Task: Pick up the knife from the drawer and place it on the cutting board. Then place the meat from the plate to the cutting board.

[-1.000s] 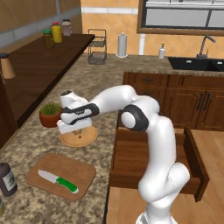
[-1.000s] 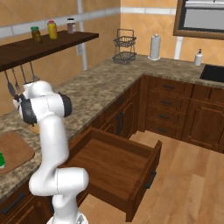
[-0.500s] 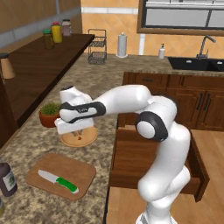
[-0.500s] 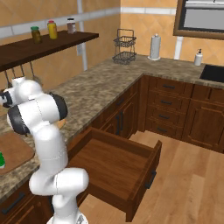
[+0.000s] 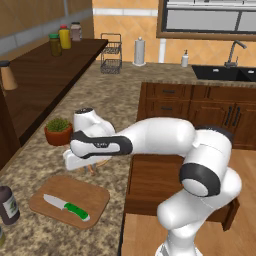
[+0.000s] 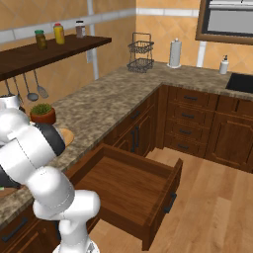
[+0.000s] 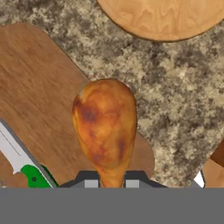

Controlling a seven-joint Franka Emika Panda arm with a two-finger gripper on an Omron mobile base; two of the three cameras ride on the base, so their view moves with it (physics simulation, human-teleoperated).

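Gripper [image 7: 111,183] clamped on the meat [image 7: 105,129] at its narrow bone end — fat end hanging ahead, clear of the bench. Just beyond: the cutting board [image 7: 41,109], the knife [image 7: 19,164] already on it — plate [image 7: 162,17] farther off, bare.

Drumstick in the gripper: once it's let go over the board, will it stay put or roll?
The meat looks rounded and tapered, so it would probably rock or roll a little rather than lie dead still. Its glossy skin suggests a slippery grip. Held by the thin bone end in the gripper, the bulbous end may swing. The cutting board below is flat.
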